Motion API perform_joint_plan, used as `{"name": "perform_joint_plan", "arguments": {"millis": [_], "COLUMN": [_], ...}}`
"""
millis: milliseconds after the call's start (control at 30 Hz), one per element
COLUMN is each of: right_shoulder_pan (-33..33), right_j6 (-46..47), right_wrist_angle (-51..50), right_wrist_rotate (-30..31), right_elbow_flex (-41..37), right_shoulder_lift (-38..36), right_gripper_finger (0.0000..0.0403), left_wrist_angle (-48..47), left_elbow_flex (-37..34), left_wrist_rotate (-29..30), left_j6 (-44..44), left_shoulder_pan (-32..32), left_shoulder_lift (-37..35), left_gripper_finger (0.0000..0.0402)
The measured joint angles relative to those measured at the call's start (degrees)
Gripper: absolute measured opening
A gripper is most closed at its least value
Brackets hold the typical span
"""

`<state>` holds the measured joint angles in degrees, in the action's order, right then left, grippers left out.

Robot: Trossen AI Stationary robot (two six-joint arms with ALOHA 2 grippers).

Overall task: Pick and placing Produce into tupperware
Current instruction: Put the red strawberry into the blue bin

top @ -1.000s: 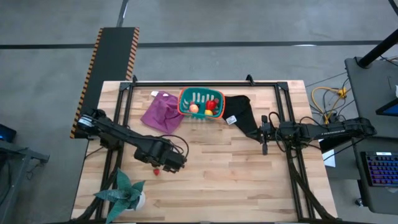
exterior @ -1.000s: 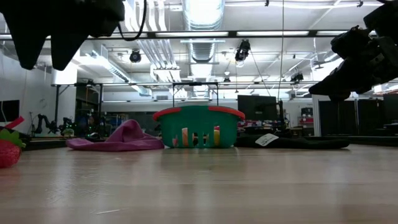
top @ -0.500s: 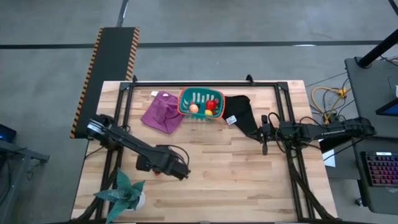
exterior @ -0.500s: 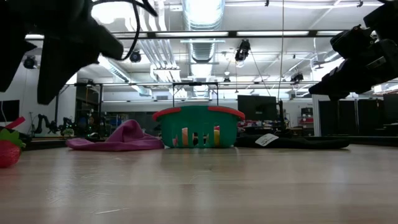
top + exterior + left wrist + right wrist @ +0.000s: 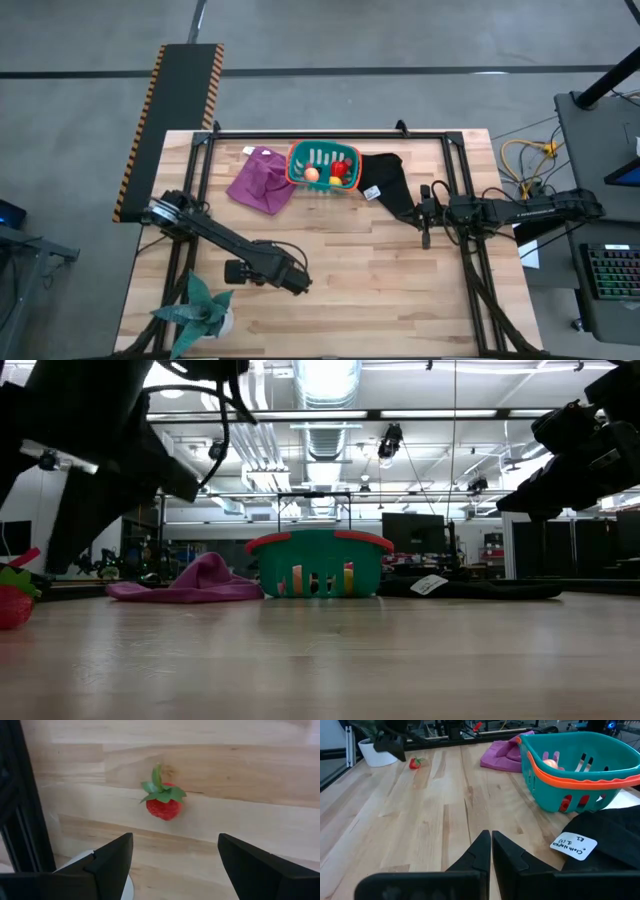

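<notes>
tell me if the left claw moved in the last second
Yes. In the high view the left claw, open, has shifted toward the near table edge, farther from the tupperware.

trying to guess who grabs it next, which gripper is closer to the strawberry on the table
Left. The left gripper hangs open right by the strawberry; the right gripper sits shut across the table near the tupperware.

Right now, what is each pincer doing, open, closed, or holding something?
Left pincer: open, holding nothing, above the strawberry on the table.
Right pincer: closed, empty, waiting near the black cloth.
</notes>
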<state>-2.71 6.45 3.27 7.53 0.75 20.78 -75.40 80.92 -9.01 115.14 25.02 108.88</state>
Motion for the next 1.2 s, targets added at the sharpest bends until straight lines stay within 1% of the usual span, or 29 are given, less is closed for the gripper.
{"name": "perform_joint_plan", "arguments": {"millis": [100,433,900,1200], "right_shoulder_pan": [0.0,0.0,0.0,0.0], "right_j6": [0.4,0.6,0.6,0.4], "right_wrist_angle": [0.0,-0.1,-0.1,-0.1], "right_wrist_rotate": [-0.1,-0.6,-0.6,-0.6], "right_elbow_flex": [0.0,0.0,0.0,0.0], "right_shoulder_lift": [0.0,0.0,0.0,0.0], "right_gripper_finger": [0.0009,0.0009,0.0009,0.0009], "left_wrist_angle": [-0.1,0.0,8.9,9.0], "left_elbow_flex": [-0.3,-3.8,-9.9,-10.2], "left_wrist_rotate": [-1.2,-1.0,0.0,0.5], "left_j6": [0.1,1.5,1.5,1.5], "left_shoulder_pan": [0.3,0.5,0.5,0.5], "left_shoulder_lift": [1.1,1.5,1.3,1.3], "left_gripper_finger": [0.0276,0.0276,0.0276,0.0276]}}
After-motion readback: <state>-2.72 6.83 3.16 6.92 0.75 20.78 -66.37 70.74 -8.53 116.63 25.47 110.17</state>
